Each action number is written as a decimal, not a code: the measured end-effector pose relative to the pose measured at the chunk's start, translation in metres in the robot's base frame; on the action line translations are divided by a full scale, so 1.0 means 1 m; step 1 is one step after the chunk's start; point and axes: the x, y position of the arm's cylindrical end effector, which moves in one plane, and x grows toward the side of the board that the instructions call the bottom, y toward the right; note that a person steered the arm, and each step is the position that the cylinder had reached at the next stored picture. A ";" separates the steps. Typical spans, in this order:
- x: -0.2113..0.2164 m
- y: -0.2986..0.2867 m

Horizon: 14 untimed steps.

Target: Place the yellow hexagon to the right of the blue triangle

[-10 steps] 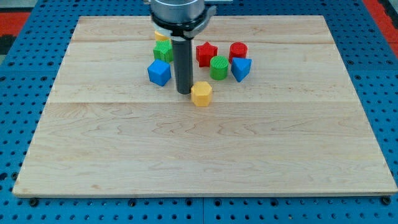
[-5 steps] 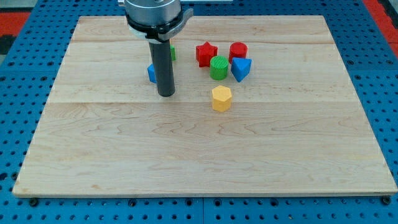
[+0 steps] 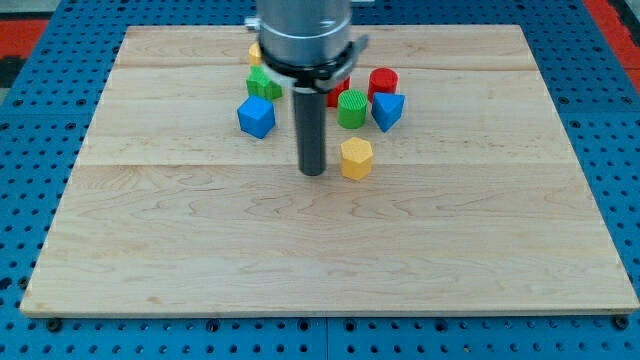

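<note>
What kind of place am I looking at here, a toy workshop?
More likely a robotics lab bench: a wooden board lies on a blue perforated table, and my tip sits just left of a yellow hexagon among small coloured blocks.

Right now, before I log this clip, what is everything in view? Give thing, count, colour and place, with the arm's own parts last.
yellow hexagon: one, yellow, mid-board, just right of my tip.
blue triangle: one, blue, up and right of the hexagon.
green cylinder: one, green, left of the triangle.
red cylinder: one, red, above the triangle.
red block: one, red, mostly hidden behind the rod.
blue cube: one, blue, the view's left of the rod.
green block: one, green, above the cube.
yellow block: one, yellow, mostly hidden.
board: one, pale wood.
my tip: one, dark, left of the hexagon.
</note>
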 end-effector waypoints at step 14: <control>-0.038 0.123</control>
